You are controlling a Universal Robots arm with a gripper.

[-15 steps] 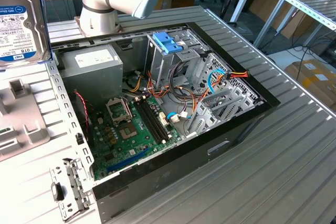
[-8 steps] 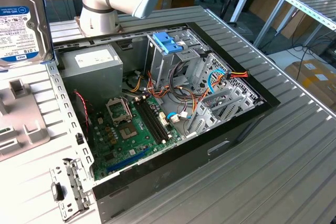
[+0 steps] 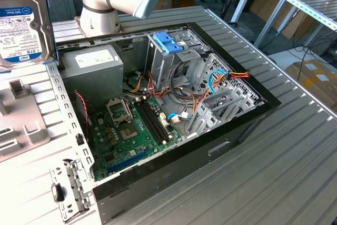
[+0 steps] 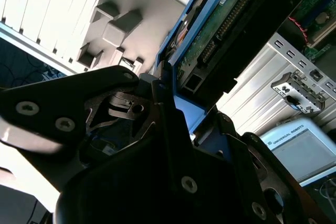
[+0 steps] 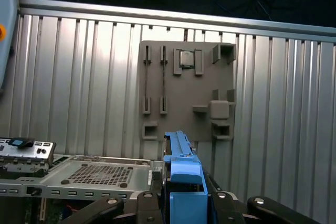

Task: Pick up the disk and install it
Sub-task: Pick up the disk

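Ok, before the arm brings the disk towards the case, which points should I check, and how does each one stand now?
1. Grip on the disk: ok, it sits edge-on between the sides of the end effector.
2. Clearance from the grey holder plate: ok, the disk hangs well above it.
3. Access to the computer case: ok, its side is open and the boards inside show.
4. Free slot in the drive cage: cannot tell.
5. Path past the cables: cannot tell, a bundle hangs beside the cage.
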